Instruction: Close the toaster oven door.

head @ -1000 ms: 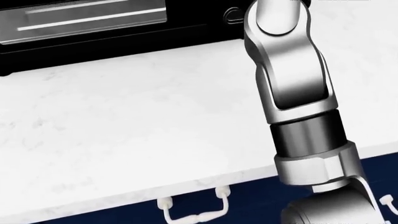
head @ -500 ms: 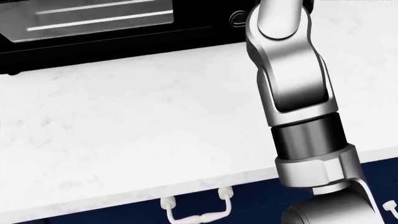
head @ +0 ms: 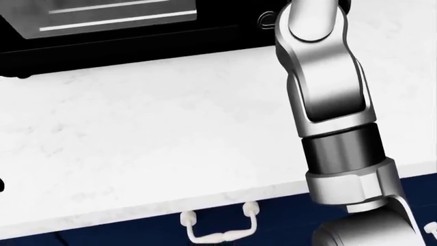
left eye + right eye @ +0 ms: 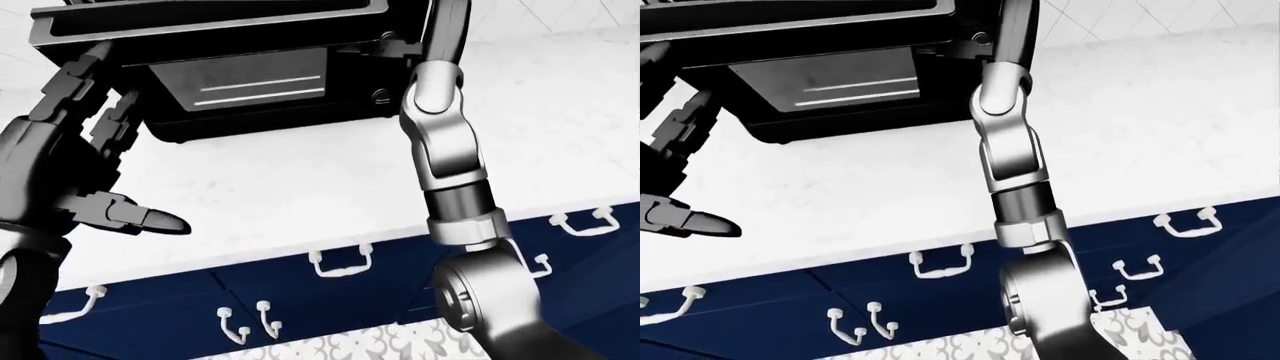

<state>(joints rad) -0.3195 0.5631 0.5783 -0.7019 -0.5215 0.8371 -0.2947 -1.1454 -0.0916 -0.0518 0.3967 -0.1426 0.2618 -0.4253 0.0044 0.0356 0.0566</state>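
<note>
In the left-eye view the black toaster oven (image 4: 210,30) stands on the white counter at the top. Its door (image 4: 250,86), a panel with a grey glass window, juts out below the body and looks swung partly open. My left hand (image 4: 100,142) hangs at the left by the oven's left end. It is open: two dark fingers (image 4: 75,75) reach up to the oven's corner and the thumb (image 4: 150,220) points right. My right arm (image 4: 450,150) rises past the oven's right side, and its hand is beyond the top edge.
The white marble counter (image 4: 300,180) runs across the view below the oven. Navy drawers with white handles (image 4: 340,262) sit under its near edge. A patterned floor (image 4: 350,349) shows at the bottom. A round knob (image 4: 381,95) sits on the oven's right end.
In the head view the whole picture has slid slightly right, so the camera has moved. The oven, counter edge and drawer handle shifted together. The right arm keeps its pose.
</note>
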